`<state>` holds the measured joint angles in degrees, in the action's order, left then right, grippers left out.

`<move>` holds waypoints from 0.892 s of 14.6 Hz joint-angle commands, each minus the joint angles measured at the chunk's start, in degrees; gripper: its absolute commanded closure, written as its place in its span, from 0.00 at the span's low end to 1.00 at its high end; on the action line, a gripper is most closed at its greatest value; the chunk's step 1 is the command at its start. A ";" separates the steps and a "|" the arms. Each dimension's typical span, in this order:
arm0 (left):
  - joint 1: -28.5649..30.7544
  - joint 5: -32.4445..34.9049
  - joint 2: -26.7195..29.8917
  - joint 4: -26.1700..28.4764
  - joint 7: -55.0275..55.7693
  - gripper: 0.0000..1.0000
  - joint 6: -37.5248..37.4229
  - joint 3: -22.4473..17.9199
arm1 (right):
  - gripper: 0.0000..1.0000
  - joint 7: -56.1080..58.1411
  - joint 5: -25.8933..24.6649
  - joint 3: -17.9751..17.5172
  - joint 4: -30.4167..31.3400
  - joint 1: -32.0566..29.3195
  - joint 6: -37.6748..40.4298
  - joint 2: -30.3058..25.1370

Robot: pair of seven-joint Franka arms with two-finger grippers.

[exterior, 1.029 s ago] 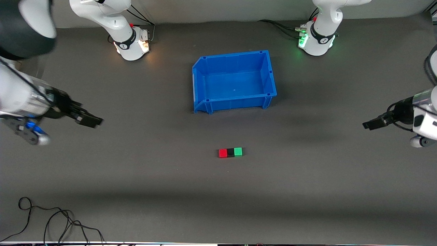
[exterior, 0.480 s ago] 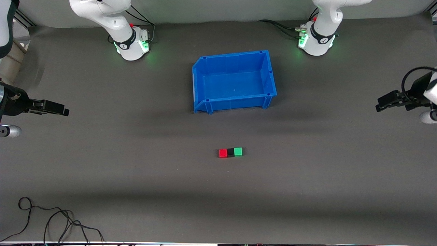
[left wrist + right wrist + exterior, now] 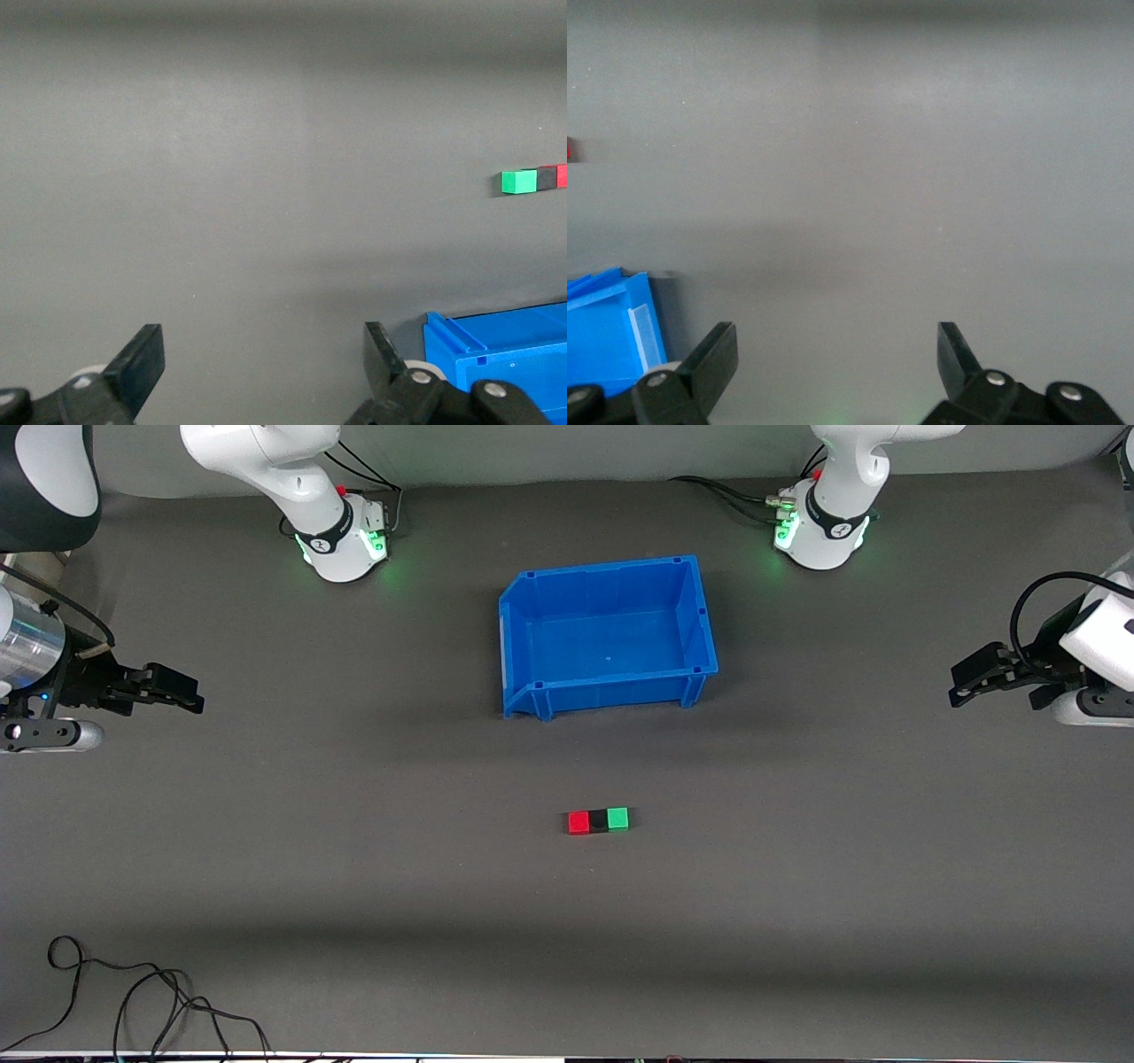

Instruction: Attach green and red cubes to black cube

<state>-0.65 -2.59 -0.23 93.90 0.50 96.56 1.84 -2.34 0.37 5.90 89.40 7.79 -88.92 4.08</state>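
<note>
A red cube [image 3: 578,823], a black cube [image 3: 599,820] and a green cube [image 3: 618,818] sit touching in one row on the grey mat, the black one in the middle, nearer to the front camera than the blue bin. The row also shows in the left wrist view: green cube [image 3: 518,181], black cube [image 3: 547,178], red cube [image 3: 562,175]. A sliver of the red cube [image 3: 569,150] shows in the right wrist view. My left gripper [image 3: 961,682] is open and empty, raised at the left arm's end of the table. My right gripper [image 3: 182,693] is open and empty, raised at the right arm's end.
An empty blue bin [image 3: 608,633] stands mid-table, between the robot bases and the cubes; it also shows in the left wrist view [image 3: 500,354] and the right wrist view [image 3: 607,332]. A black cable [image 3: 133,1001] lies at the mat's near corner at the right arm's end.
Both arms have swung outward, the left one also up, away from the table's middle, then settled near the table's ends. The three cubes have not moved.
</note>
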 commanded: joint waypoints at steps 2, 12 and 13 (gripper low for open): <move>-3.73 1.00 -0.39 -0.91 -0.24 0.00 0.30 -2.09 | 0.00 0.06 -3.10 -6.60 1.13 -5.94 -1.61 -1.97; -6.12 3.10 0.05 -0.91 -0.33 0.00 -0.67 -5.09 | 0.00 0.15 -3.01 -6.34 3.24 -6.29 -1.96 -2.94; -6.30 4.16 0.05 -0.82 -0.06 0.00 -0.84 -5.09 | 0.00 0.15 -3.01 -6.34 3.33 -6.29 -1.88 -3.03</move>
<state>-5.35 -0.96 -0.28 93.83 0.13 96.77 -2.50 -2.35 -1.38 -0.01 91.98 1.53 -89.99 1.78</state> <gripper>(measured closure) 0.000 0.000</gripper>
